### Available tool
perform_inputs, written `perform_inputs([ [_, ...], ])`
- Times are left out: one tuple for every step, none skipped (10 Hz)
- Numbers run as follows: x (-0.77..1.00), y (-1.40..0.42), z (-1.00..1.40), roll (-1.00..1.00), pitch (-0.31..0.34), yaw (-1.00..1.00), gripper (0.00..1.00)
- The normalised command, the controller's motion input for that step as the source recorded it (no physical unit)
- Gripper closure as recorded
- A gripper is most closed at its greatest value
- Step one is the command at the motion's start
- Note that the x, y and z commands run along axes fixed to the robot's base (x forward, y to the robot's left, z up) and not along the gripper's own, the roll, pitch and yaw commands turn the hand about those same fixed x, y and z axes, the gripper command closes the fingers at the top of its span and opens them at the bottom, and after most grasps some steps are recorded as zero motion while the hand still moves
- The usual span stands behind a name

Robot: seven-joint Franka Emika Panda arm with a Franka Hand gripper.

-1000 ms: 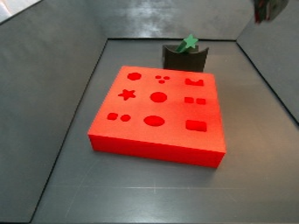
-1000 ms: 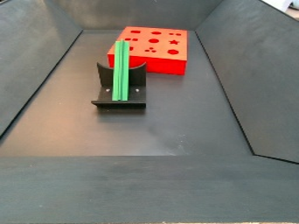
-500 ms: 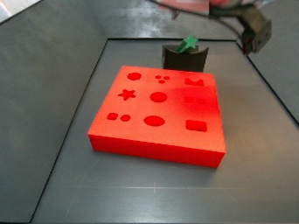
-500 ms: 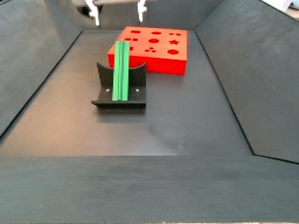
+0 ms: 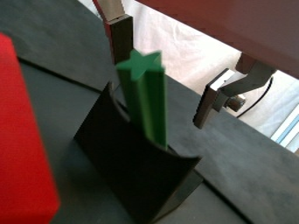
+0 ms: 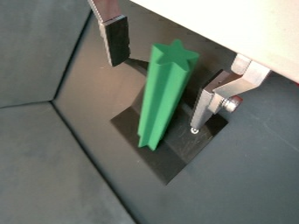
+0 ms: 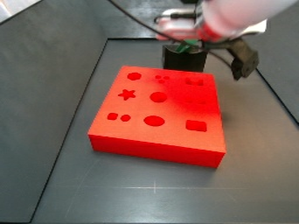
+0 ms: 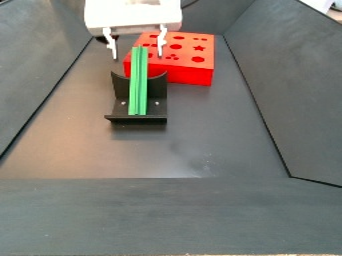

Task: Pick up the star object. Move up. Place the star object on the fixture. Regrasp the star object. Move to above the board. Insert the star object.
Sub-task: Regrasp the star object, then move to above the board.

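I'm seeing one slim bright-green star-section peg [image 6: 163, 98] leaning in the single dark fixture [image 8: 136, 104] (one red board [image 8: 178, 55] behind), gripper [image 8: 134, 40] jaws spread, straddling it untouched.

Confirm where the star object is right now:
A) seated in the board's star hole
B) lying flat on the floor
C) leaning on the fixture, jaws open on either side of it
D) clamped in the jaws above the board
C: in both wrist views the star object leans on the fixture, and the gripper straddles it with its jaws open and a visible gap on each side; the board sits behind.
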Motion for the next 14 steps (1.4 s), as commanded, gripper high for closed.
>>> perform_inputs([
  [0.09,0.0,-0.52,0.07,0.011,-0.03,0.0],
  [0.09,-0.01,-0.38,0.07,0.032,-0.02,0.0],
  [0.09,0.0,-0.24,0.07,0.047,0.0,0.0],
  [0.0,0.0,0.0,0.0,0.0,0.0,1.0],
  [0.03,0.01,1.0,0.04,0.056,-0.08,1.0],
  [0.03,0.01,1.0,0.03,0.058,-0.07,1.0],
  [0.03,0.01,1.0,0.02,0.068,-0.06,1.0],
  [0.02,0.01,1.0,-0.01,0.084,-0.04,1.0],
  [0.02,0.01,1.0,-0.03,0.094,-0.01,1.0],
  [0.02,0.01,1.0,-0.05,0.104,0.01,1.0],
  [0.01,0.01,1.0,-0.05,0.106,0.02,1.0],
  [0.01,0.01,1.0,-0.05,0.097,0.05,1.0],
  [0.01,0.01,1.0,-0.05,0.089,0.06,1.0],
  [0.01,0.0,1.0,-0.05,0.082,0.07,1.0],
])
